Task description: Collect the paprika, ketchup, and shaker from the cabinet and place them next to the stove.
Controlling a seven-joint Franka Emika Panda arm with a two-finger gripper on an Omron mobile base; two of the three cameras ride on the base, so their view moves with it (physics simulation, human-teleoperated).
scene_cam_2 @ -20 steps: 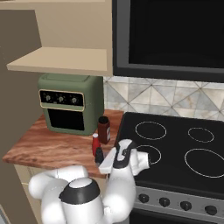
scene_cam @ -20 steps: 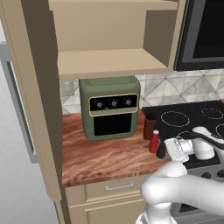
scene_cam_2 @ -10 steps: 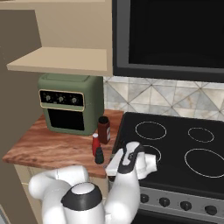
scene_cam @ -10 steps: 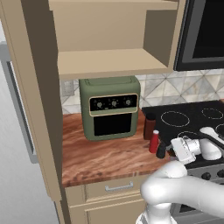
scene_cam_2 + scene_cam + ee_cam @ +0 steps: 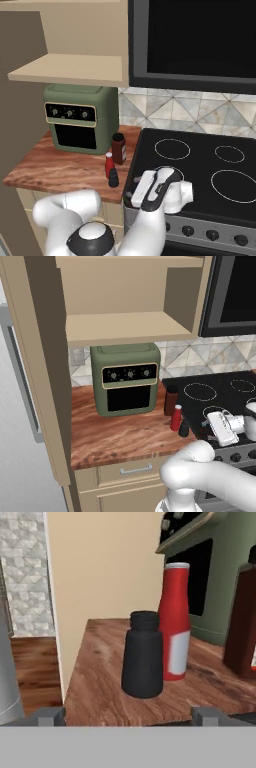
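The gripper (image 5: 131,194) sits low in the frame centre, at the stove's (image 5: 200,165) front edge, jaws wide apart and empty, touching nothing. Just beyond, mid-frame in the hand view, the shaker (image 5: 143,655) stands on the worktop (image 5: 100,667). The ketchup (image 5: 174,622) is just behind it, and the paprika (image 5: 245,622) is at the right edge, farther back. All three stand beside the stove and the cabinet (image 5: 125,326) shelf is bare, so placing looks finished. Next: pull clear without knocking the shaker.

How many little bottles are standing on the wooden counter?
3, in a row beside the stove: the paprika at the back, the ketchup in the middle, the shaker at the front.
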